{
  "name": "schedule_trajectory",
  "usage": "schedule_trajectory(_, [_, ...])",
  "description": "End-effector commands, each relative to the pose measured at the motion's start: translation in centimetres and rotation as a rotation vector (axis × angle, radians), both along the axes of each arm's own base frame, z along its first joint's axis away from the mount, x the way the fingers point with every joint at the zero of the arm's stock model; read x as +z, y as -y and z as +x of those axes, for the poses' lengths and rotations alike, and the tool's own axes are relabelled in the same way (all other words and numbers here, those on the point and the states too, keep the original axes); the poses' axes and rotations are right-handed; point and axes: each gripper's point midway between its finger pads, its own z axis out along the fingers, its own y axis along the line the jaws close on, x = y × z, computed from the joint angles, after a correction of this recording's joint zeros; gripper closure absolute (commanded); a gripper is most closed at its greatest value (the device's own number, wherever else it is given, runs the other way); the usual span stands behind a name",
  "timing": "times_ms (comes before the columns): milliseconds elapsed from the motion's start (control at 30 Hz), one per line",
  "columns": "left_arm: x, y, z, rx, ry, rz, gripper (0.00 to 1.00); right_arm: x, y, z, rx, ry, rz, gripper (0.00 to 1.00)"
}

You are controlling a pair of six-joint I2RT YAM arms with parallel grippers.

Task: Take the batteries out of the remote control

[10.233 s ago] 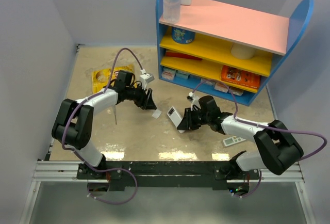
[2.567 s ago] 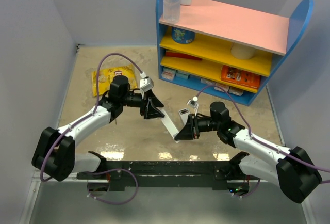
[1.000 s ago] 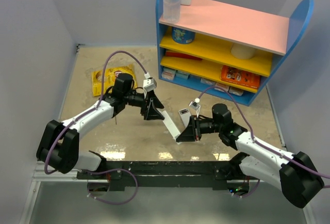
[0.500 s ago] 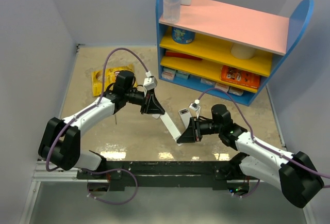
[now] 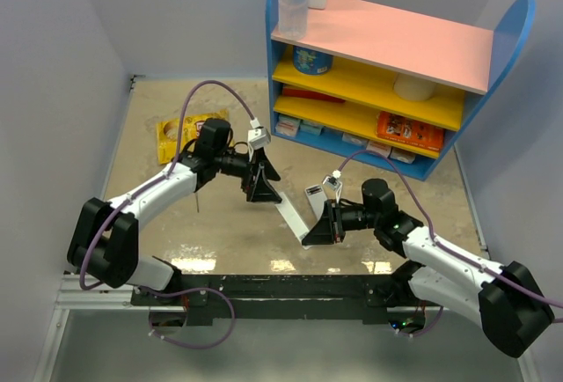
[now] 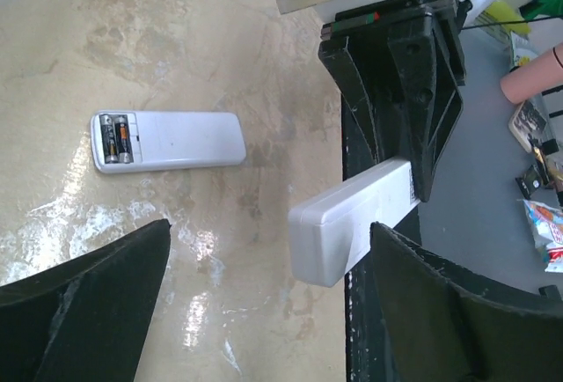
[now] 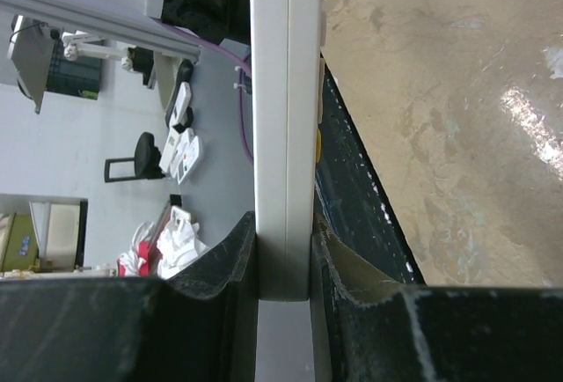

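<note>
The remote control (image 5: 288, 213) is a slim white bar held slanting above the table. My right gripper (image 5: 318, 224) is shut on its near end. The right wrist view shows the bar (image 7: 286, 91) clamped edge-on between both fingers (image 7: 233, 259) of that gripper (image 7: 283, 263). My left gripper (image 5: 262, 187) stands open at the bar's far end. Seen from the left wrist, the bar's blunt end (image 6: 347, 232) lies close to the right-hand finger (image 6: 440, 312) of this gripper (image 6: 268, 228), and nothing is pinched. The batteries are in view.
A wider white slab device (image 6: 167, 140) lies on the table with two dark cells showing in its open slot. A blue shelf unit (image 5: 387, 74) stands at the back right, with a yellow packet (image 5: 180, 131) at the back left. A thin stick (image 5: 198, 199) lies under the left arm.
The left gripper was closed on the bar's far end half a second ago and is now open. The right gripper still holds the bar in about the same place.
</note>
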Motion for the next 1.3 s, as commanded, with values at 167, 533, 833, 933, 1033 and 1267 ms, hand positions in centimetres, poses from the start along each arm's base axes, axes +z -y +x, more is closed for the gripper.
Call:
schedule_trajectory(167, [2.5, -0.1, -0.8, 0.088, -0.024, -0.077, 0.00, 4.0, -1.3, 1.8, -0.017, 0.119, 0.097, 1.00])
schedule_trajectory(533, [3.9, 0.2, -1.8, 0.168, -0.067, -0.257, 0.05, 5.4, -1.8, 2.5, -0.037, 0.112, 0.147, 1.00])
schedule_trajectory(833, [3.7, 1.0, -1.8, 0.183, -0.079, -0.302, 0.15, 5.9, -2.0, 2.6, -0.040, 0.105, 0.166, 1.00])
schedule_trajectory(933, [3.1, 1.4, -1.8, 0.171, -0.096, -0.299, 0.20, 6.1, -2.1, 2.6, -0.037, 0.103, 0.174, 1.00])
schedule_trajectory(1033, [2.8, 1.6, -2.1, 0.159, -0.099, -0.299, 0.21, 6.2, -2.1, 2.6, -0.037, 0.106, 0.176, 1.00])
schedule_trajectory(1267, [2.1, 1.8, -1.8, 0.167, -0.079, -0.279, 0.31, 6.4, -2.1, 2.5, -0.033, 0.098, 0.189, 1.00])
